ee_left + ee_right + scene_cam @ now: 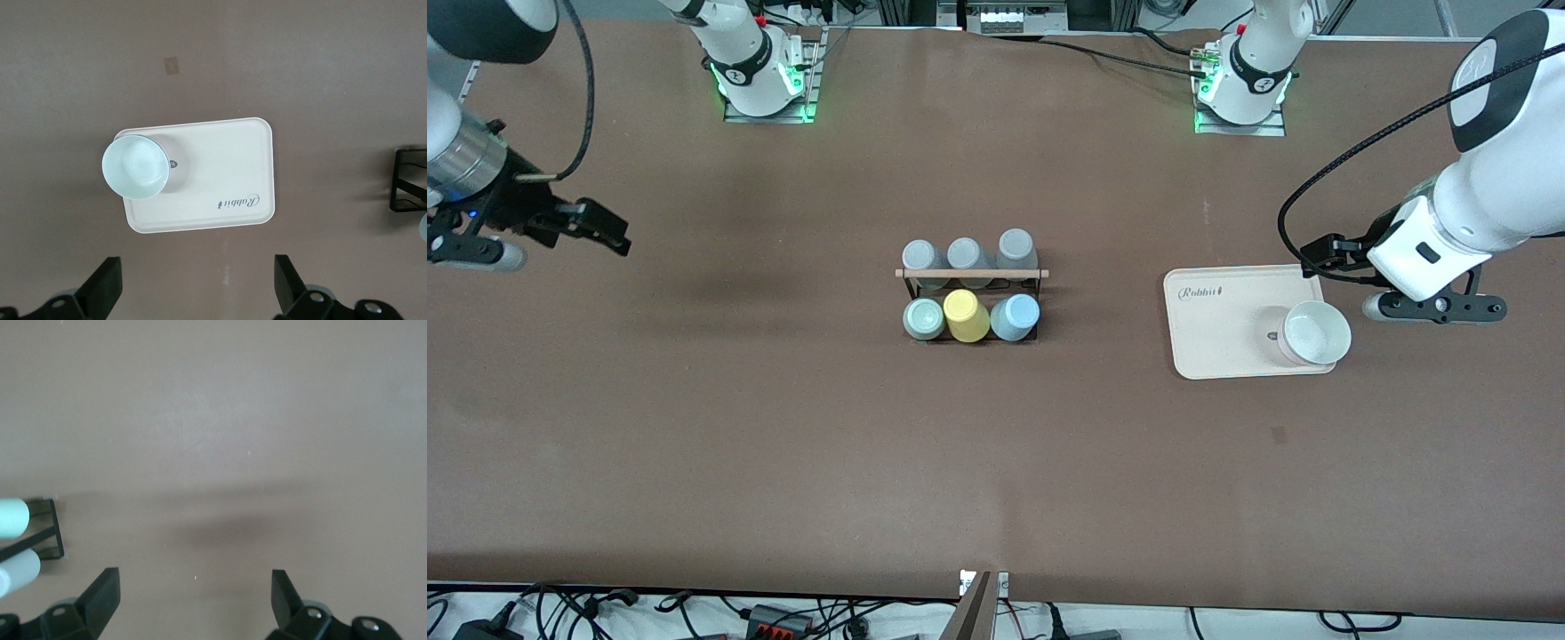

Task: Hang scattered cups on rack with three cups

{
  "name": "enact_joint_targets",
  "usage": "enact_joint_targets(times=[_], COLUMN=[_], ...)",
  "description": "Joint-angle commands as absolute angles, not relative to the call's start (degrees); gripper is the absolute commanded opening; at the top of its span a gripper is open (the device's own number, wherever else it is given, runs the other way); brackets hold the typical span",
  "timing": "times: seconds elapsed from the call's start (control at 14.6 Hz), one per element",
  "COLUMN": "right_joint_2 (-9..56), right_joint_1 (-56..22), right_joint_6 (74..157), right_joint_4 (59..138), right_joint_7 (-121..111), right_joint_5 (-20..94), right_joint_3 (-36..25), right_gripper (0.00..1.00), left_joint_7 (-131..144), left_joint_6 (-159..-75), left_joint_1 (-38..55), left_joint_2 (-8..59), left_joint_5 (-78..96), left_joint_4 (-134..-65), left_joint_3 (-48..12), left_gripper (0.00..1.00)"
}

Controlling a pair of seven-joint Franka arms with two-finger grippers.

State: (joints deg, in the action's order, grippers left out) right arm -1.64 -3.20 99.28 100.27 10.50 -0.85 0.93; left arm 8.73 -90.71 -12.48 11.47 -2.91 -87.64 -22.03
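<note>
The black wire rack (971, 273) with its wooden rod stands mid-table. The pale mint green cup (923, 318) and the light blue cup (1015, 316) sit on its nearer pegs, either side of a yellow cup (966, 316). Three grey cups (964, 253) fill the farther row. My left gripper (1319, 258) (197, 280) hangs open and holds nothing, over the table at the edge of a beige tray (1218, 338). My right gripper (615, 233) (193, 593) is open too, over bare table toward the right arm's end. The rack's edge (50, 533) and the mint cup (13, 518) show in the right wrist view.
On the tray (220, 167) a white cup (1314, 333) (135, 167) with a pale interior stands upright at the corner nearest the front camera. The rack's end (407, 180) shows in the left wrist view. Brown tabletop (783, 427) surrounds everything.
</note>
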Motion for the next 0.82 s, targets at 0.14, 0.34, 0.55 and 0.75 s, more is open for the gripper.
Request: enact_joint_targets(times=[0.14,0.34,0.55,0.75], right_joint_2=[-2.74,-0.18,-0.35,0.09], right_joint_1=[-3.25,-2.64,-2.64,-2.29], right_joint_6=[97.14,94.22,93.52,93.51], right_joint_4=[98.9,93.96,93.96,92.99], right_joint_7=[11.34,9.77,8.61,6.6], right_joint_5=[-1.14,-0.88,-0.88,-0.44], right_joint_3=[0.97,0.53,0.35,0.35], right_gripper=[1.0,1.0,1.0,1.0], left_joint_7=[7.56,7.56,7.56,7.56], left_joint_6=[-90.35,-90.44,-90.35,-90.35], left_joint_1=[-13.1,-13.18,-13.18,-13.18], left_joint_2=[10.55,10.55,10.55,10.55], left_joint_5=[-1.49,-1.49,-1.49,-1.49], left_joint_4=[-88.33,-88.33,-88.33,-88.33], left_joint_3=[-22.15,-22.15,-22.15,-22.15], left_gripper=[1.0,1.0,1.0,1.0])
